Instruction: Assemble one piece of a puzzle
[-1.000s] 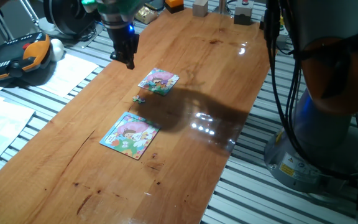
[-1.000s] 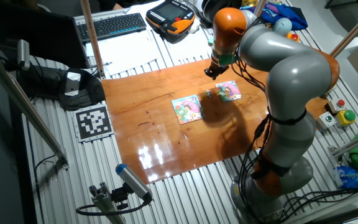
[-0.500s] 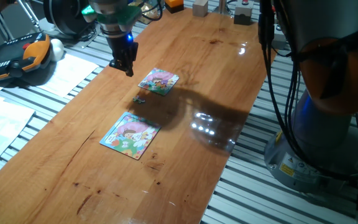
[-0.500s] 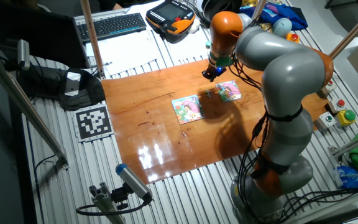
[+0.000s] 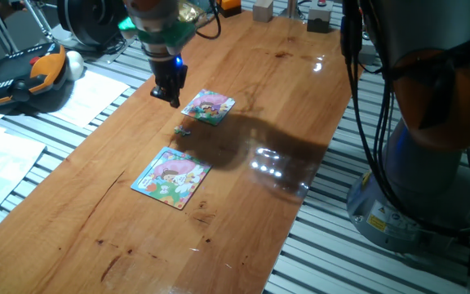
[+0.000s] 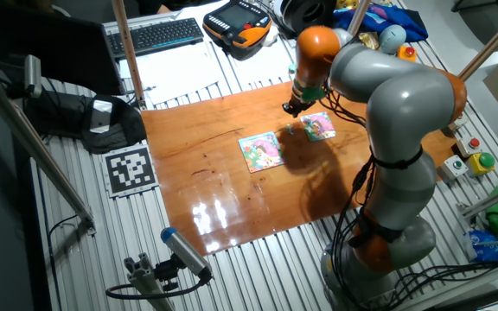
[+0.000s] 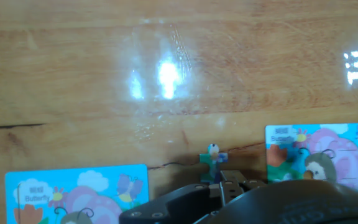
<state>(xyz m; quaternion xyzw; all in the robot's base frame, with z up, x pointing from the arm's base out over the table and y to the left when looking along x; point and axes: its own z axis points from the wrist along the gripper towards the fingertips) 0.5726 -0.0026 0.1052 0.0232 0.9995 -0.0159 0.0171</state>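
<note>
The piece (image 5: 183,129) is a tiny flat bit on the wood between the two puzzles, and it also shows in the other fixed view (image 6: 290,130). In the hand view the piece (image 7: 213,161) lies just ahead of my fingers. The puzzle (image 5: 209,106), small and pink-green, lies right of my gripper (image 5: 170,96) and also shows in the other fixed view (image 6: 320,126). My gripper (image 6: 290,108) hangs above the table beside the puzzle. Its fingertips (image 7: 230,182) look shut and empty.
The larger blue-bordered puzzle (image 5: 170,176) lies nearer the front, also seen from the other side (image 6: 261,150). In the hand view two picture boards sit at lower left (image 7: 73,193) and lower right (image 7: 319,155). An orange-black pendant (image 5: 23,73) and papers lie left of the table.
My gripper has moved down and a little toward the piece and the smaller puzzle. The piece and both puzzles have not moved.
</note>
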